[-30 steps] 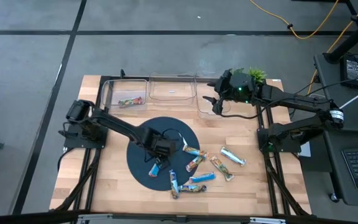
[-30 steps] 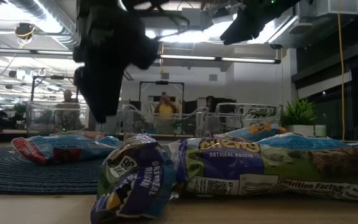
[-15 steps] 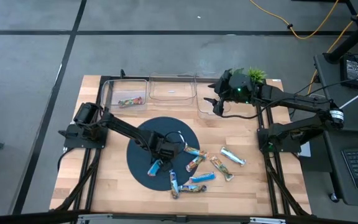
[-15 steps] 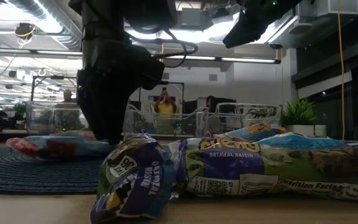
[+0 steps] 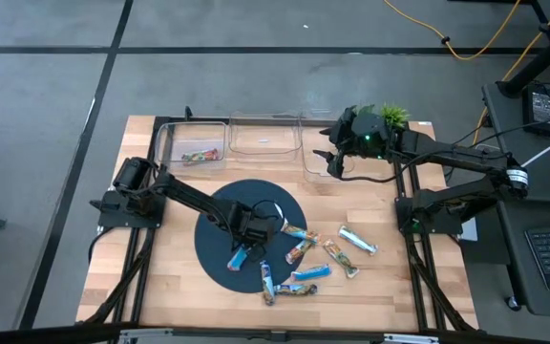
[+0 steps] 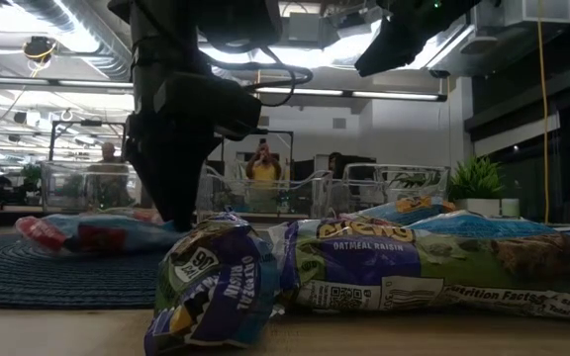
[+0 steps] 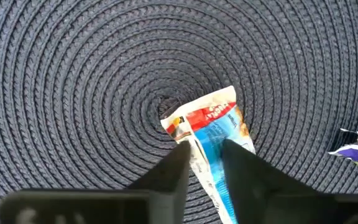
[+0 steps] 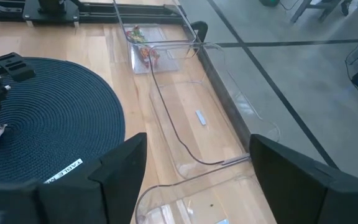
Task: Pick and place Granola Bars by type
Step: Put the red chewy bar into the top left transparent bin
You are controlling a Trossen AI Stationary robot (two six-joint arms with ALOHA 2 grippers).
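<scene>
A blue-and-red granola bar (image 7: 209,127) lies on the round dark woven mat (image 5: 213,250) left of the table's middle; it also shows in the high view (image 5: 240,256) and the low view (image 6: 87,235). My left gripper (image 7: 205,158) stands over it, pointing down, shut on it. Several more bars (image 5: 304,263) lie on the wood to the right of the mat and toward the near edge. My right gripper (image 5: 332,159) hangs open above the clear bins at the far right, holding nothing. My left gripper pinches the bar's two long sides (image 7: 207,152) between its two fingers, at the blue stretch just behind the red end. The fingers come from above, pointing down, and lie across the bar. The bar lies flat on the mat.
Three clear bins stand along the far edge: the left one (image 5: 191,143) holds a red-orange bar (image 5: 200,155), the middle one (image 5: 265,137) a small white strip, the right one (image 5: 325,162) is under my right gripper. A small plant (image 5: 392,115) stands at the far right.
My left gripper has come down onto the blue-and-red bar and now has it between its fingers. The bar stays on the mat.
</scene>
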